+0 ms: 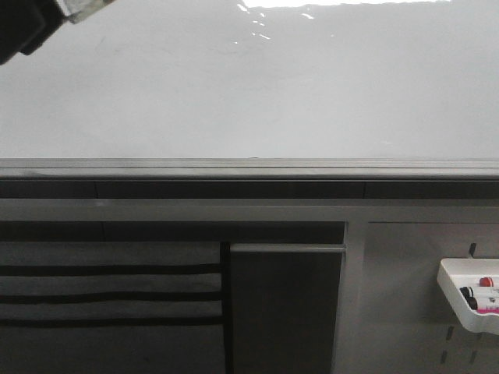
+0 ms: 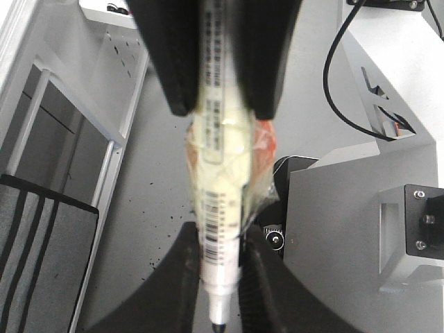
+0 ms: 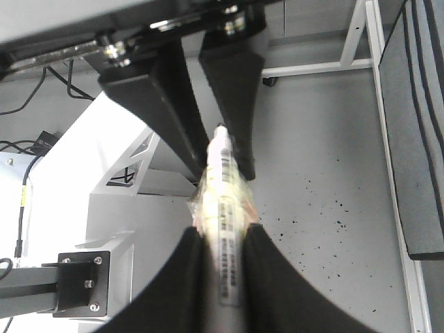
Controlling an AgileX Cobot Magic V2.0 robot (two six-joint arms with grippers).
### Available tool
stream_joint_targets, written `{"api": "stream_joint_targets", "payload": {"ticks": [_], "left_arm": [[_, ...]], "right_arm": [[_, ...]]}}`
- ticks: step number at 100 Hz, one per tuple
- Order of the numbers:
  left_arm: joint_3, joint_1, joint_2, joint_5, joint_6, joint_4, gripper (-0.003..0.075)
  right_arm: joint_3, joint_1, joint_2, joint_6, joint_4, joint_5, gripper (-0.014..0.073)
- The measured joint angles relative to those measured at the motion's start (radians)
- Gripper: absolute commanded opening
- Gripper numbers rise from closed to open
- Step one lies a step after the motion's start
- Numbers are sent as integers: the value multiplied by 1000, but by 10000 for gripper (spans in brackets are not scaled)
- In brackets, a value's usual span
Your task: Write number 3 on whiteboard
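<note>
The whiteboard (image 1: pixel 249 93) fills the upper front view, glossy and bare, with glare along its top. No number 3 shows on the part in view. A white marker (image 2: pixel 220 208) wrapped in yellowish tape runs between both grippers. My left gripper (image 2: pixel 220 232) is shut on it close to the black tip (image 2: pixel 219 325). Farther up the barrel, my right gripper (image 2: pixel 222 107) also clamps it. In the right wrist view the marker (image 3: pixel 225 229) sits tight in my right gripper (image 3: pixel 223 232), with its far end between the left gripper's fingers (image 3: pixel 173 104).
A grey metal rail (image 1: pixel 249 167) runs under the board. At the lower right, a small white tray (image 1: pixel 456 284) holds markers. A dark panel (image 1: pixel 284 304) stands below the rail. Dark arm hardware (image 1: pixel 31 23) pokes in at the top left corner. Speckled floor (image 3: pixel 326 201) lies beneath the grippers.
</note>
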Motion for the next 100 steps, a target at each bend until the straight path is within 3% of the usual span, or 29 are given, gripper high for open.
{"api": "stream_joint_targets", "payload": {"ticks": [10, 30, 39, 67, 85, 100], "left_arm": [[0, 0, 0, -2, 0, 2, 19], [0, 18, 0, -22, 0, 7, 332], [0, 49, -11, -55, 0, 9, 412], [41, 226, -179, -126, -31, -14, 418], [171, 315, -329, -166, -35, -70, 418], [268, 337, -428, -237, -35, -103, 416]], "right_arm": [[0, 0, 0, 0, 0, -1, -17], [0, 0, 0, 0, 0, -4, -17], [-1, 0, -2, 18, -5, -15, -17], [44, -80, -104, 218, -102, -56, -16], [247, -211, -266, 370, -119, -238, -17], [467, -270, -429, 400, -121, -441, -17]]}}
